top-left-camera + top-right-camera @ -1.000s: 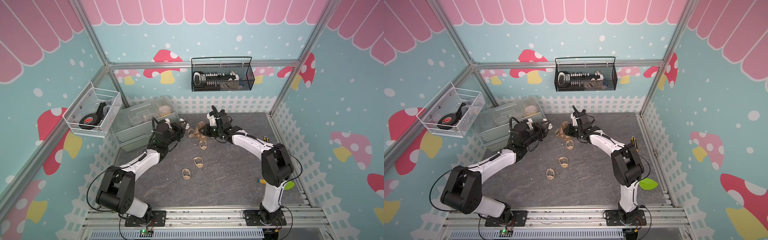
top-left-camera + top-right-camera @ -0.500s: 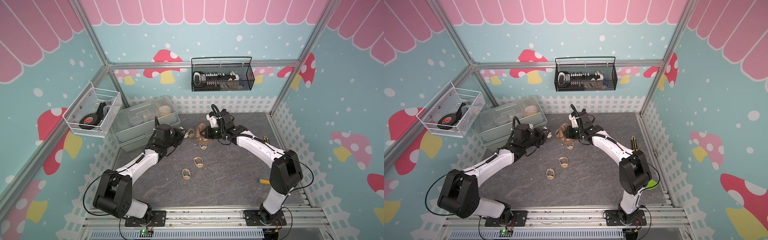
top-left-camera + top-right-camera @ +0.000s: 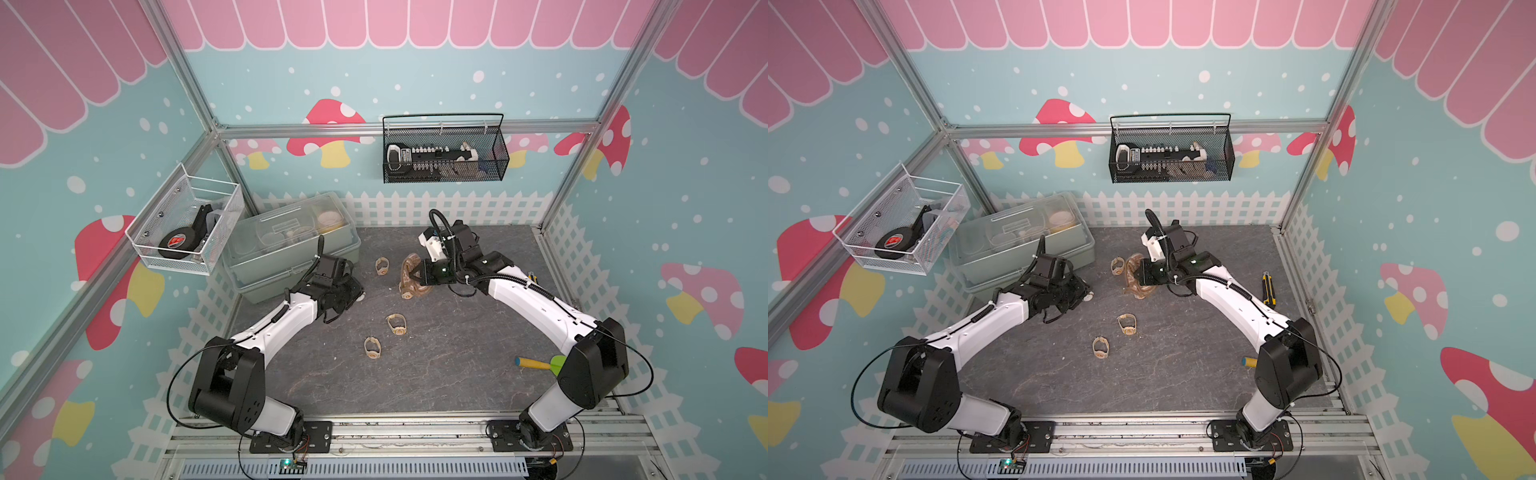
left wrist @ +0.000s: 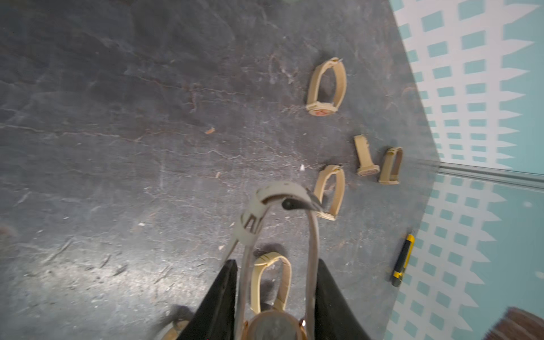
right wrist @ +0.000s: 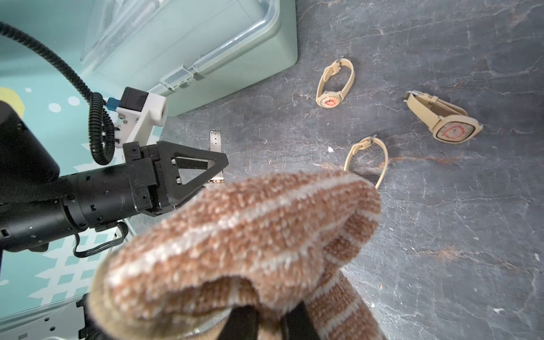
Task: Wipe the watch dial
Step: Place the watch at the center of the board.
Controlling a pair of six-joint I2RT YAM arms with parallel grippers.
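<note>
Setting: robot test cell of the laboratory kind, dressed with nursery-style prints. Enclosure: aluminium frame posts [image 3: 183,75] and a back rail [image 3: 291,131], with teal wall panels printed with pink scallops, mushrooms [image 3: 328,114] and a white picket fence [image 3: 415,210] along the foot. Work surface: grey slate-pattern tabletop [image 3: 436,374]. Fittings: black wire basket [image 3: 444,166] hung on the back rail; white mesh basket [image 3: 174,264] on a side wall; pale green lidded storage box [image 3: 266,270] in the far corner. Equipment: left arm [image 3: 282,320] and right arm [image 3: 536,307], white and black, each bolted by a plate to slotted metal rails [image 3: 395,432] at the front edge; small circuit board [image 3: 291,464] there, with its cables exposed.
</note>
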